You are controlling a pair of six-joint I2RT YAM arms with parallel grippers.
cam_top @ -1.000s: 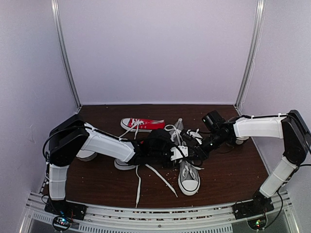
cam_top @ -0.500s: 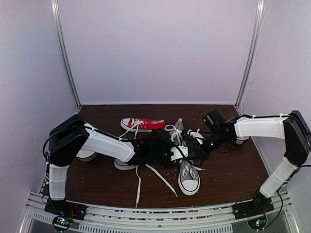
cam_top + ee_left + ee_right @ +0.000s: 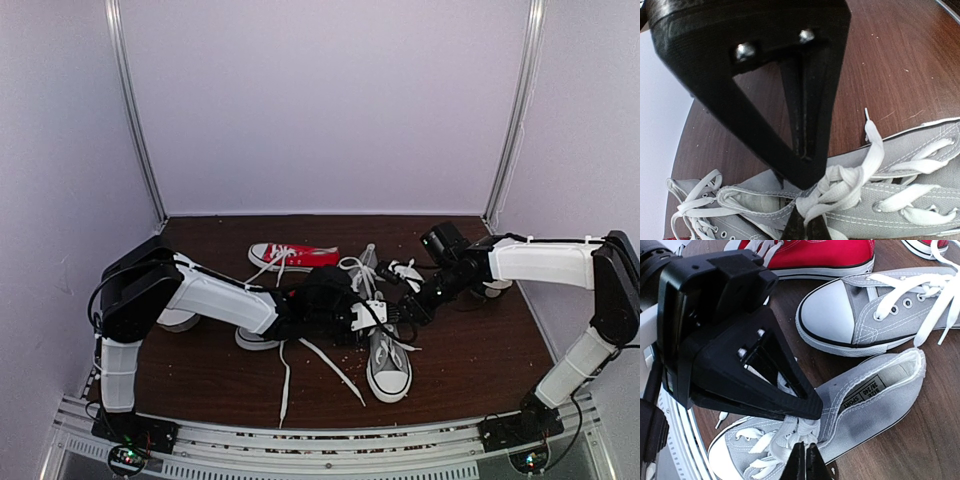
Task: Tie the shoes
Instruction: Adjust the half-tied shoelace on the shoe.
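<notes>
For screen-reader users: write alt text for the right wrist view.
The left gripper and right gripper both pinch the white laces of a grey sneaker. A second grey sneaker and a red sneaker lie beyond it.

My left gripper is matt black plastic with two shiny metal screws, the shoes are grey woven canvas with smooth white rubber toe caps and flat white cloth laces, on a table of dark, grained wood.
</notes>
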